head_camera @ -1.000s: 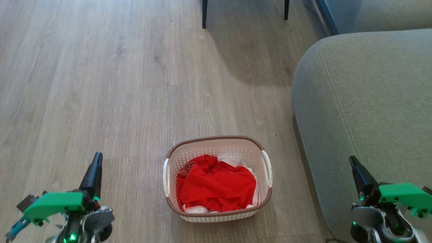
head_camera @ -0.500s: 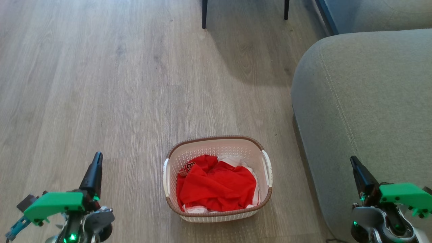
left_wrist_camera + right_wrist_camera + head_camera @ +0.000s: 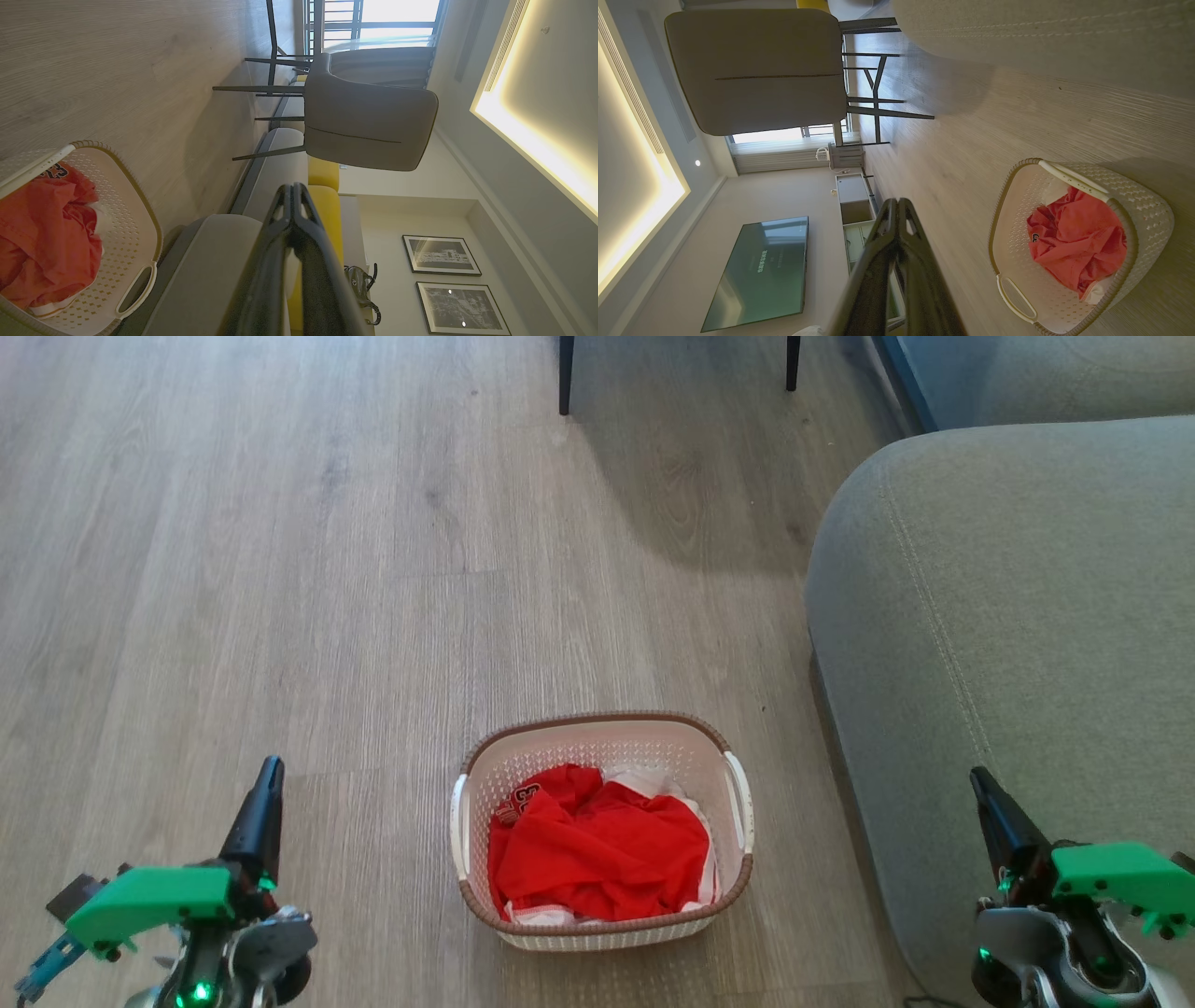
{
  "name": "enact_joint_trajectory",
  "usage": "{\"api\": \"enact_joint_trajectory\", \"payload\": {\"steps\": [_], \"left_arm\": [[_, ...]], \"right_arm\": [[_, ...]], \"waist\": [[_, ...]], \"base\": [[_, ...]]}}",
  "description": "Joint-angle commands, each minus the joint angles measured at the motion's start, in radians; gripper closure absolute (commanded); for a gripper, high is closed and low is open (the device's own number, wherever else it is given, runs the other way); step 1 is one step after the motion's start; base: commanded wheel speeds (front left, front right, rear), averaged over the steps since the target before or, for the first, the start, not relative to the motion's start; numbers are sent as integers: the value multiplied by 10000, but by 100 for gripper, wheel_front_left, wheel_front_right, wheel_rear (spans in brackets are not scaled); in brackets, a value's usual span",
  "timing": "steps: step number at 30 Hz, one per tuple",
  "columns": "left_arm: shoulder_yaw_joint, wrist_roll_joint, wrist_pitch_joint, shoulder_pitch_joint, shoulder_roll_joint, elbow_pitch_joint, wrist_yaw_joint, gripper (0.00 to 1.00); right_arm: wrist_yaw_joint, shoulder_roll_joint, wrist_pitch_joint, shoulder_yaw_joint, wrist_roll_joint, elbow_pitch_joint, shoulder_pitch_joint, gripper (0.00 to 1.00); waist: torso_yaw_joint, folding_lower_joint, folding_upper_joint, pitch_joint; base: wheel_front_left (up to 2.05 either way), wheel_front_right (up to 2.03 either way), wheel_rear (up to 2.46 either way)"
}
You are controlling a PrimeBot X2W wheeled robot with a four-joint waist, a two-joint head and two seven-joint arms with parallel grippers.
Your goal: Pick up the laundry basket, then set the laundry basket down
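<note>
The laundry basket (image 3: 579, 751) stands on the wooden floor at the lower middle of the head view. It is cream-white and perforated, with a brown rim and white side handles, and holds red clothes (image 3: 597, 859). My left gripper (image 3: 270, 770) is shut and empty at the lower left, well apart from the basket's left handle. My right gripper (image 3: 977, 777) is shut and empty at the lower right, in front of the sofa. In the left wrist view the basket (image 3: 126, 233) lies lower left of the shut gripper (image 3: 292, 187). In the right wrist view the basket (image 3: 1143, 205) lies right of the shut gripper (image 3: 896, 201).
A grey sofa (image 3: 1008, 616) fills the right side, close to the basket's right handle. Dark chair legs (image 3: 565, 373) stand at the top, and the grey chair (image 3: 369, 126) shows in the left wrist view. Open wood floor (image 3: 280, 569) spreads left and ahead.
The right gripper has not moved. The basket and the left gripper have stayed where they were.
</note>
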Motion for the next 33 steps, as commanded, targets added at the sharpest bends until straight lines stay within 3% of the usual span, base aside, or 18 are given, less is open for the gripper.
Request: {"api": "enact_joint_trajectory", "payload": {"steps": [1,33], "left_arm": [[368,-40,76,-595,47,-332,-67,100],[366,-41,75,-595,47,-333,-67,100]], "right_arm": [[14,-115,66,154,-47,-360,-481,100],[14,-69,118,89,-102,-356,-487,100]], "waist": [[0,0,0,0],[0,0,0,0]], "base": [[0,0,0],[0,0,0]]}}
